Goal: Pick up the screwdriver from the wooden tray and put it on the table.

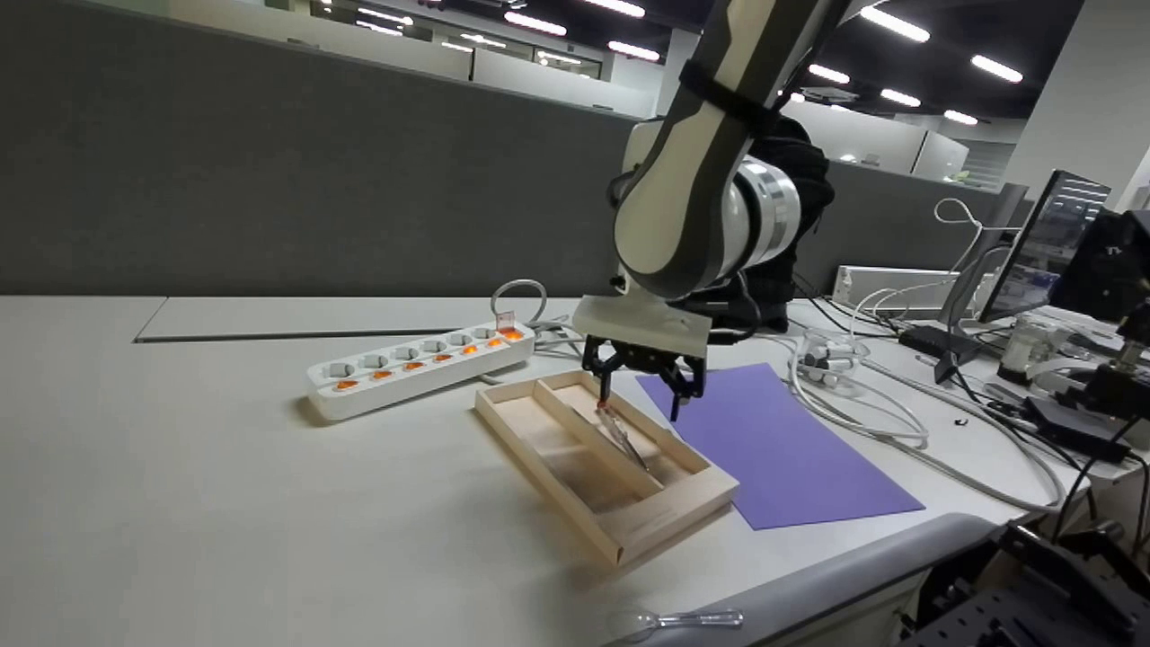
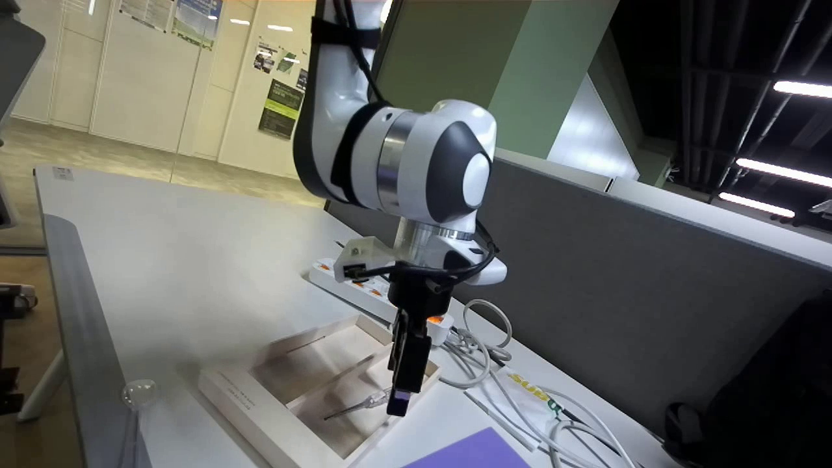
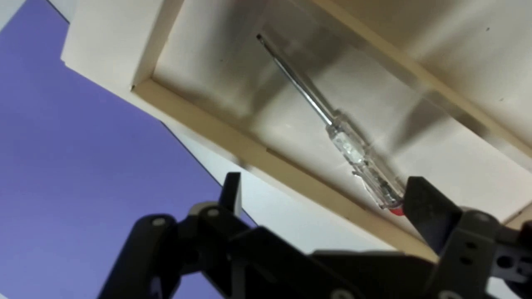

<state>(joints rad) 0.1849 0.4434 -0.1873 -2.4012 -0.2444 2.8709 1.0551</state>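
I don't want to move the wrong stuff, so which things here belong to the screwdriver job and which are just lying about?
For the job:
wooden tray
clear-handled screwdriver, lying in it
grey-white table, the screwdriver's destination
open pincer

Just lying about:
white power strip
purple sheet
clear spoon-like utensil
computer monitor

White arm (image 2: 418,159) — dark panels (image 2: 448,174), silver band (image 2: 392,156), black strap (image 2: 333,36), black cable (image 2: 372,81) — black end effector (image 1: 639,409).

Tray rim (image 3: 274,168) and divider (image 3: 415,69) flank the screwdriver (image 3: 338,128), leaving clear room from above.
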